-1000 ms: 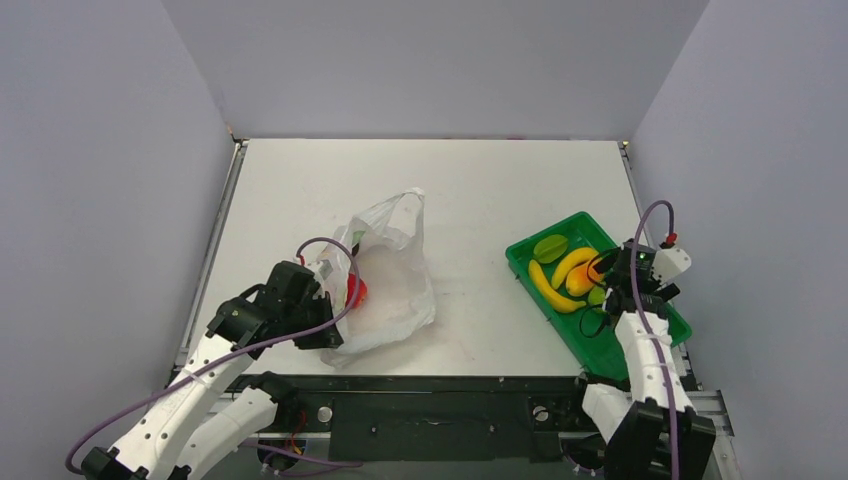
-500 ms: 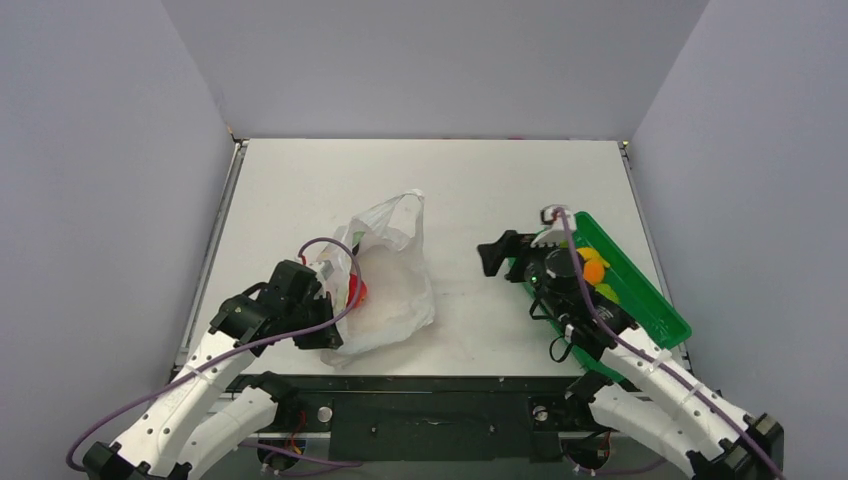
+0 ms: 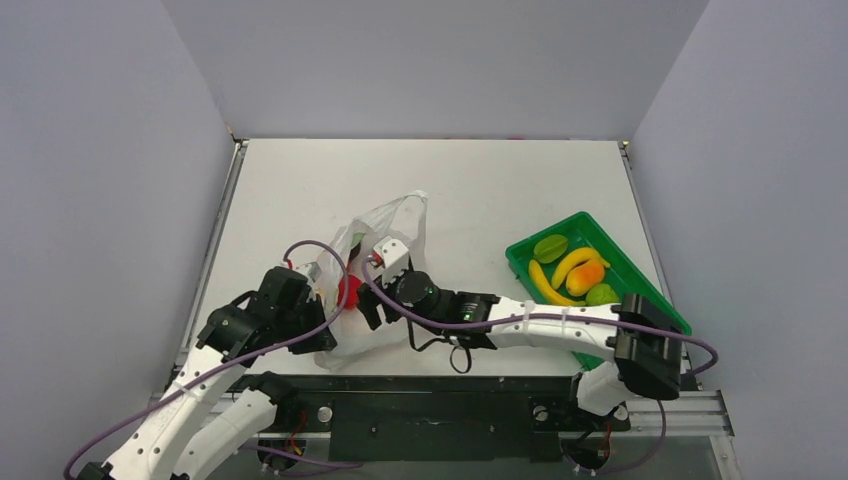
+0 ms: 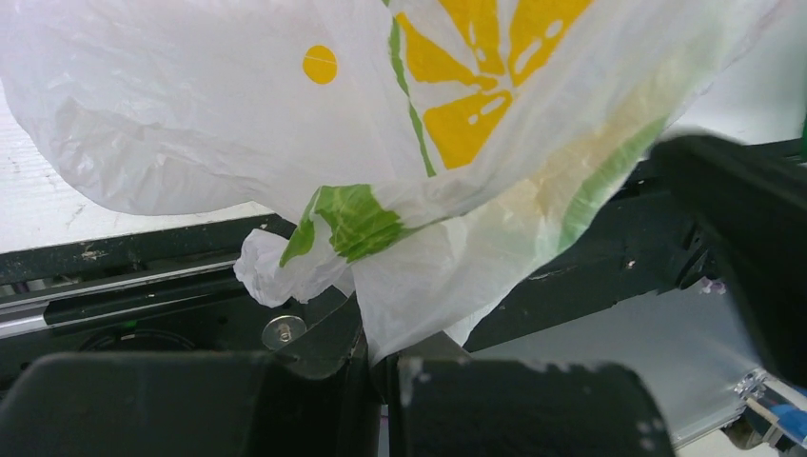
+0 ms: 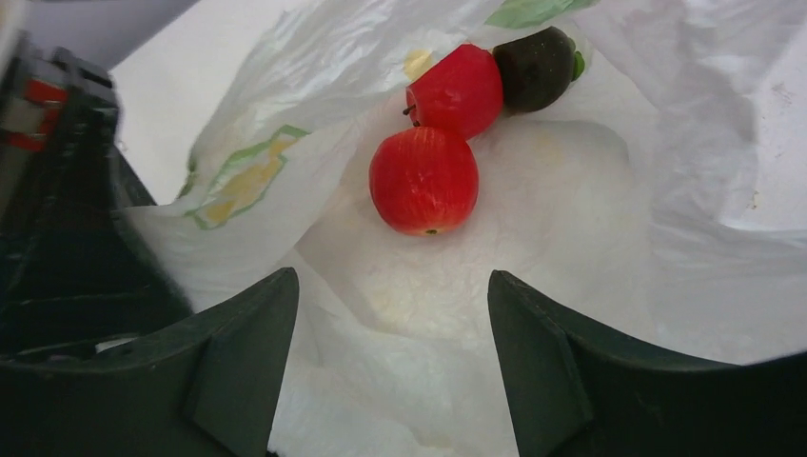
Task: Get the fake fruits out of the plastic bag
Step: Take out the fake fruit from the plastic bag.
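Observation:
The plastic bag (image 3: 396, 228) lies left of centre, white and crinkly. My left gripper (image 3: 318, 318) is shut on its near edge; the left wrist view has the film pinched between the fingers (image 4: 385, 357). My right gripper (image 3: 361, 302) reaches across into the bag's mouth and stands open (image 5: 390, 324), with only bag film below it. Just ahead of it inside the bag (image 5: 590, 248) lie two red apples (image 5: 423, 181) (image 5: 457, 90) and a dark purple piece (image 5: 536, 67). From above, one red apple (image 3: 348, 290) shows.
A green tray (image 3: 650, 300) at the right holds a starfruit (image 3: 549, 247), two bananas (image 3: 545, 282), a mango (image 3: 585, 275) and a lime (image 3: 600, 294). The right arm's forearm (image 3: 540, 320) spans the near table between bag and tray.
The right arm has swung left from the green tray to the bag's mouth, its jaws narrowing a little. The left gripper keeps its hold and has barely moved.

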Tool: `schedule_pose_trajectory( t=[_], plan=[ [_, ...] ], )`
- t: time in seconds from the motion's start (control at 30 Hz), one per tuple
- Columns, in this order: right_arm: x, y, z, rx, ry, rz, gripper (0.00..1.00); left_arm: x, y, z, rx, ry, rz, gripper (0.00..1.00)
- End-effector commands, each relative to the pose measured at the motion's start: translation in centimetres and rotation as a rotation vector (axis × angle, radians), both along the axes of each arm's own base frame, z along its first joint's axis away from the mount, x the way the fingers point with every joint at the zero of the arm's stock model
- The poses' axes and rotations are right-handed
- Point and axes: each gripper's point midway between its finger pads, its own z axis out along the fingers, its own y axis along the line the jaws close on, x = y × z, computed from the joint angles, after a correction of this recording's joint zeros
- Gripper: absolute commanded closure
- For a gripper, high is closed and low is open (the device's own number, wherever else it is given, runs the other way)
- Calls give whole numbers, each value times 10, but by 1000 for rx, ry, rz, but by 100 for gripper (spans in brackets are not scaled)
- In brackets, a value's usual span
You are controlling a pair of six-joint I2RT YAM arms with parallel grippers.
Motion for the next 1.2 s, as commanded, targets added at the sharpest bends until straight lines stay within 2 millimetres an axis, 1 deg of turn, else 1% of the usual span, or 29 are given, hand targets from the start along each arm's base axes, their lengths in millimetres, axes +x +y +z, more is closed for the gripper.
schedule_pose_trajectory(
  t=[0.0,0.07,0.13,0.17,0.2,0.23,0.27,0.3,0.33,0.37,0.4,0.43,0.47,0.5,0.53,0.57,0.6,0.63,0.67,0.7,0.77,0.8,0.83,0.87,0.9,1.0,1.03,1.13,1.17],
  plan=[
    [19,30,10,23,-91,-32,32,4,3,13,-27,-47,68,100],
    [26,37,-2,11,-102,-57,31,4,5,14,-23,-57,81,100],
    [32,42,-16,-4,-117,-69,28,4,7,14,-17,-64,85,100],
    [34,46,-16,7,-126,-75,25,4,8,15,-12,-67,82,100],
    [36,49,-23,-4,-124,-79,24,4,9,14,-3,-65,82,100],
    [39,52,-22,4,-127,-82,22,4,10,14,4,-62,79,100],
    [40,55,-29,-9,-123,-81,22,4,11,13,10,-58,77,100],
    [42,59,-28,4,-128,-80,20,3,11,12,16,-53,74,100],
    [42,62,-36,-3,-123,-71,19,3,11,11,19,-49,73,100],
    [44,66,-34,12,-125,-70,17,3,11,11,19,-46,72,100],
    [45,70,-44,1,-114,-62,16,3,10,11,17,-47,70,100],
    [48,73,-43,8,-112,-64,16,3,10,11,16,-46,70,100],
    [49,76,-54,-3,-98,-63,15,3,10,11,14,-47,71,100],
    [53,79,-53,7,-96,-67,14,4,10,11,12,-48,71,100],
    [55,80,-61,3,-86,-71,14,4,9,11,8,-48,71,100],
    [57,83,-61,18,-86,-75,13,4,8,11,5,-49,70,100],
    [62,84,-68,17,-79,-83,13,3,8,11,1,-48,68,100],
    [64,86,-69,20,-78,-87,13,4,7,11,-4,-49,66,100],
    [68,87,-77,14,-70,-94,13,3,6,10,-8,-45,64,100],
    [71,87,-78,17,-71,-104,13,4,5,10,-9,-44,62,100],
    [76,89,-91,10,-59,-112,12,3,4,9,-11,-39,59,100],
    [79,90,-91,17,-57,-112,13,3,4,9,-10,-37,59,100],
    [79,91,-98,9,-49,-106,13,4,4,9,-11,-37,58,100],
    [81,94,-98,14,-46,-104,14,4,4,8,-10,-34,57,100],
    [80,95,-104,7,-39,-95,14,4,4,8,-10,-33,57,100],
    [80,101,-109,3,-27,-82,16,4,3,8,-12,-34,60,100],
    [80,103,-112,0,-18,-73,18,4,4,8,-11,-34,61,100],
    [79,105,-114,1,-5,-66,22,4,4,8,-12,-34,64,100],
    [78,105,-112,4,-4,-65,27,4,4,7,-12,-34,64,100]
  ],
)
